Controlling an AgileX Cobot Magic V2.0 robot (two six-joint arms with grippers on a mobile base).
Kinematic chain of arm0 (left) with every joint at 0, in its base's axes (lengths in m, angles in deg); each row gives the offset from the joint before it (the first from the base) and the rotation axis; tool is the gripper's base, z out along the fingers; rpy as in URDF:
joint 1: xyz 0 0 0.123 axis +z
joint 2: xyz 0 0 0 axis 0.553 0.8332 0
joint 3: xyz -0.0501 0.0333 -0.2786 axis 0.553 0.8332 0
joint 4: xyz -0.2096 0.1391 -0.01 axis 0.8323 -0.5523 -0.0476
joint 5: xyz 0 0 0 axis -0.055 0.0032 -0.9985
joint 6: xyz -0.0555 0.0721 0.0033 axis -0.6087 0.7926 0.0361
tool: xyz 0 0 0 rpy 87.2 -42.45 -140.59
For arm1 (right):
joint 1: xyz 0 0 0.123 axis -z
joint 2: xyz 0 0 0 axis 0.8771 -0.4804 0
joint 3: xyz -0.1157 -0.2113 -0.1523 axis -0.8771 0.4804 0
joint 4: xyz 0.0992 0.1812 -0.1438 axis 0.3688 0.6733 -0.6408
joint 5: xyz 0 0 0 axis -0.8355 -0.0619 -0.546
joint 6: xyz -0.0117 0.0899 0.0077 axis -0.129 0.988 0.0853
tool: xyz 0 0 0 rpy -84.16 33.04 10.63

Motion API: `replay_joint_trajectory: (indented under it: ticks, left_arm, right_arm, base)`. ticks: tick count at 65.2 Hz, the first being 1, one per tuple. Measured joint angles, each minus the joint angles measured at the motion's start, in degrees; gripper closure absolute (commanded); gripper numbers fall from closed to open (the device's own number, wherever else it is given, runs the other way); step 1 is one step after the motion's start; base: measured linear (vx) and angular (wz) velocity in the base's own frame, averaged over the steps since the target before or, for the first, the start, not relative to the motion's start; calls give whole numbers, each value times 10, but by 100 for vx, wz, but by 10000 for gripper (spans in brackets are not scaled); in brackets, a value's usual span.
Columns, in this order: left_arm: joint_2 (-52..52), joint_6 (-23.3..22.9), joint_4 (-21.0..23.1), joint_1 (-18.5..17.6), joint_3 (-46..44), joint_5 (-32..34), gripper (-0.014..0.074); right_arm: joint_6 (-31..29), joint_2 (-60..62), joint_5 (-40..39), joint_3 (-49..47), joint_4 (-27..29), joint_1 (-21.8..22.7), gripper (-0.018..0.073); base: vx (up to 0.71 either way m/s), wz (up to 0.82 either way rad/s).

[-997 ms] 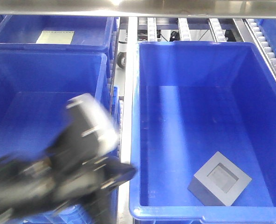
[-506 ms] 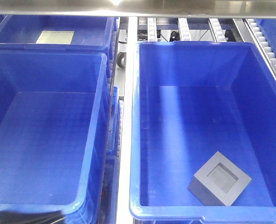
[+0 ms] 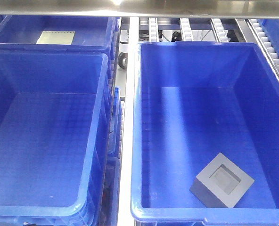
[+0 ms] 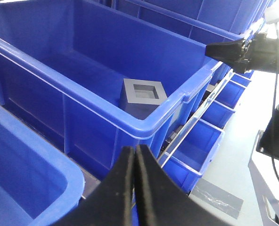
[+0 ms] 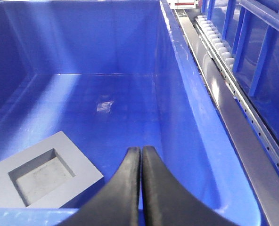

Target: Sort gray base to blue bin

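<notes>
The gray base (image 3: pixel 222 181) lies on the floor of the right-hand blue bin (image 3: pixel 135 141), in its near right corner, recessed window facing up. The left wrist view shows the gray base (image 4: pixel 143 95) inside that blue bin (image 4: pixel 144 126), behind the near rim. My left gripper (image 4: pixel 134 149) is shut and empty, outside the bin. My right gripper (image 5: pixel 141 151) is shut and empty at the bin's near rim, with the gray base (image 5: pixel 40 170) to its left on the bin floor (image 5: pixel 130 113). Neither gripper shows in the front view.
A second blue crate (image 3: pixel 97 136) stands left of the bin, a third (image 3: pixel 59 46) behind it holds a pale sheet (image 3: pixel 55 37). Roller rails (image 3: pixel 215 29) run behind and to the right. A metal divider (image 3: pixel 126 155) separates the crates. Smaller blue trays (image 4: pixel 210 136) sit below.
The left arm, which blurred across the left crate a second ago, has dropped out of the front view. The gray base has not moved.
</notes>
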Motion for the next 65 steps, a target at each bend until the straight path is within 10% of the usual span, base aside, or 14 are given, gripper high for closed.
replay_joint_trajectory:
  ticks: [46,65]
  left_arm:
    - [-29,0,-13,6,0,12,604]
    - [-171,0,-28,190,0,26,604]
  right_arm:
    - [0,0,0,0,0,0,564]
    - [0,0,0,0,0,0,564]
  base:
    - [0,0]
    - [0,0]
